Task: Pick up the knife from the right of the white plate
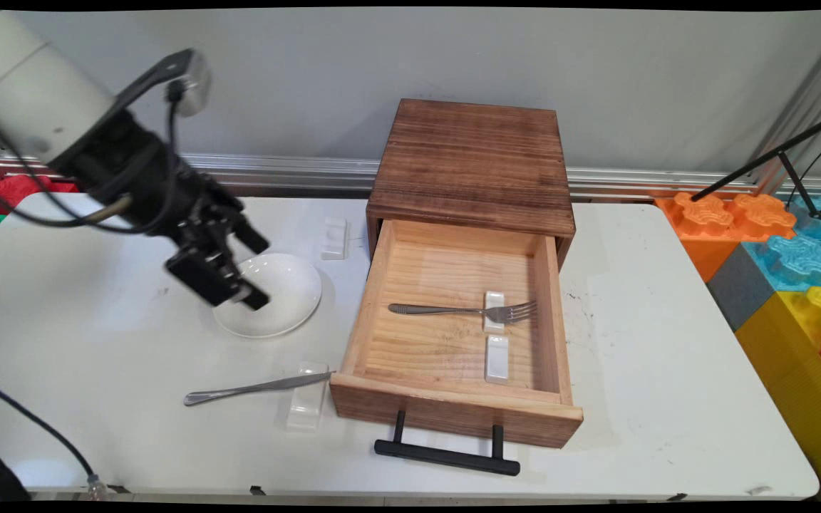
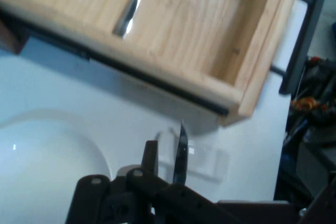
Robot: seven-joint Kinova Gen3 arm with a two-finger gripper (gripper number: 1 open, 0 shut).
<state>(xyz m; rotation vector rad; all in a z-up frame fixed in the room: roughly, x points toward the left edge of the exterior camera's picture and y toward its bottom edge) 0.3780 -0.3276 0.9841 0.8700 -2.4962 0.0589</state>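
End effector (image 1: pixel 229 274) fingers fully open, empty, above white plate (image 1: pixel 279 299), open wooden drawer (image 1: pixel 453 399) holds fork (image 1: pixel 464 311) across one of two white rests (image 1: pixel 494 311), knife (image 1: pixel 257 388) on worktop (image 1: pixel 667 370) rest (image 1: pixel 306 406)

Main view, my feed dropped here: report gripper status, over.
Gripper over white plate, left side. Knife on rest, nearer camera. Open drawer beside plate, fork inside.

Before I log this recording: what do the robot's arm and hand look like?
A thick white cylindrical arm link ends in a black hand built from dark mechanical linkage with two flat black fingers. A small silver-grey camera module sits on a black bracket above the wrist. Black cables loop beside it.
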